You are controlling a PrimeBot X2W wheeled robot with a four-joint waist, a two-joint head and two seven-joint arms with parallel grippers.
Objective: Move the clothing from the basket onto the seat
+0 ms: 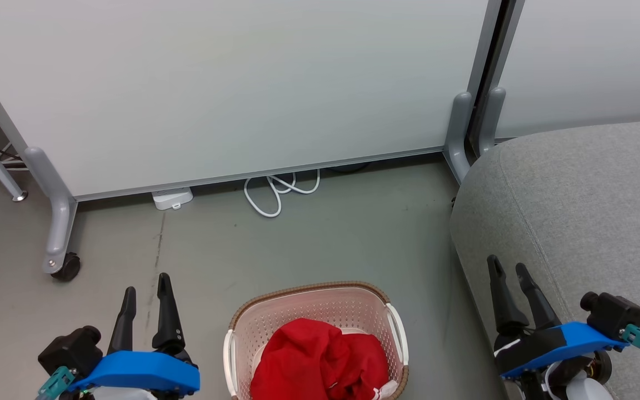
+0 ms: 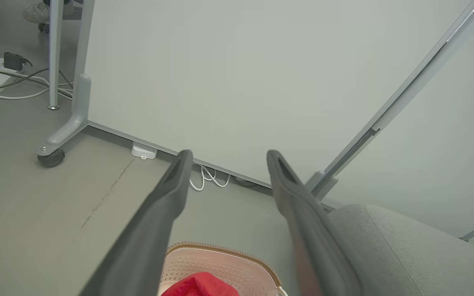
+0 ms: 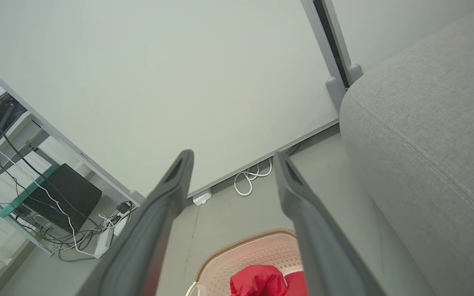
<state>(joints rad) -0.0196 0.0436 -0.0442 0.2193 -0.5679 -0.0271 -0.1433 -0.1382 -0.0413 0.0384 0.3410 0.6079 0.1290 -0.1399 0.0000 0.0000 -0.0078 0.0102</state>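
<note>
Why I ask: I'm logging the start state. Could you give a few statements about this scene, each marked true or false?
1. The clothing lies inside the basket. True.
2. The left claw grips red fabric. False: it is open and holds nothing, beside the basket.
3. The seat stands to the robot's right of the basket. True.
4. The right claw is shut. False: its fingers are apart, by the seat's edge.

No legible text, label, brand or number anywhere.
</note>
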